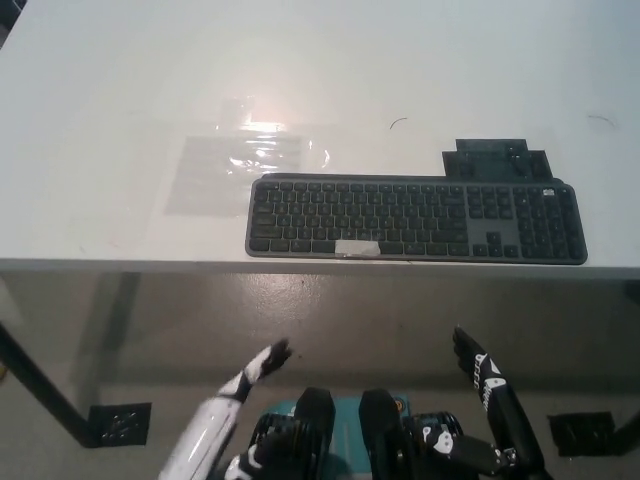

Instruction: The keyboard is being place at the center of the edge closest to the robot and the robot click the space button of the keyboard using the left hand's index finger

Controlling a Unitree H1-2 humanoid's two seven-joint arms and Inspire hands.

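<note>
Head view: dark keyboard (415,218) lies flat on white table (100,100), parallel to and just behind table's near edge, approx. centre-right. Space bar (358,247), front row of keyboard, bears pale tape. Left hand (255,372) sits well below keyboard's left end, clear of keys; spread or closed: cannot tell. Right hand (485,400) rests below keyboard's right half, fingers spread, empty.

left hand (243,388): low at lower left, partly out of frame | right hand (492,398): resting lower right, empty, fingers apart
</note>
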